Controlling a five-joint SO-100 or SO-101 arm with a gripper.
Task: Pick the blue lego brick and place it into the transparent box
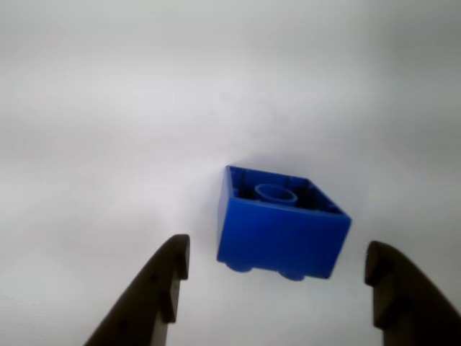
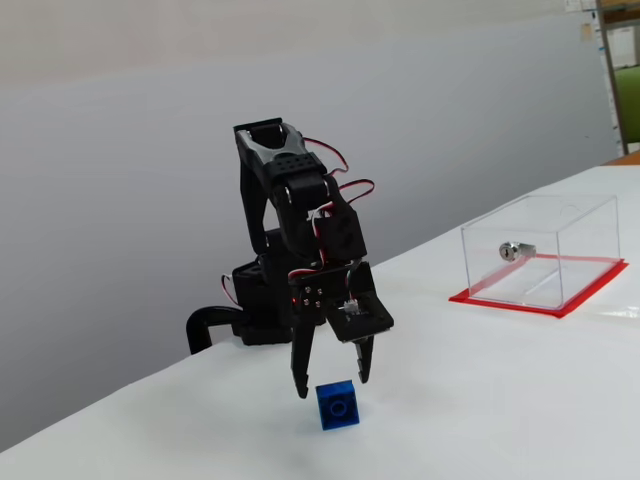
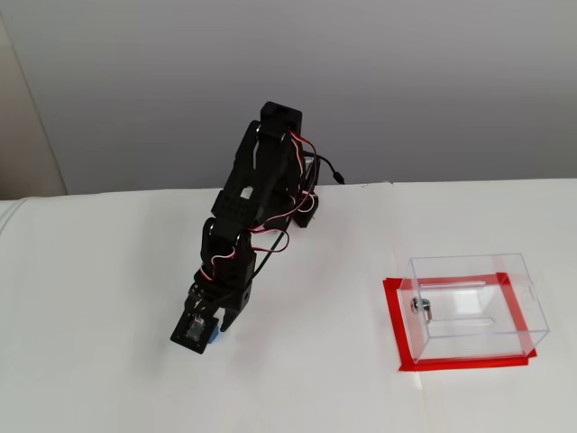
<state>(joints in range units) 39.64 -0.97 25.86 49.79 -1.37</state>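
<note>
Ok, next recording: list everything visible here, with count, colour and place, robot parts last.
small plastic blue lego brick: one, bright blue, on the table, lying between the open fingers, untouched.
clear plastic transparent box: one, see-through with red base edge, on the table, to the right in both fixed views, apart from the arm.
small metal fitting: one, silver, on a box wall.
white table: one, white, under everything.
grey wall: one, behind the table.
black robot arm: one, black with red and white wires.
gripper: one, dark fingers spread either side of the brick.
</note>
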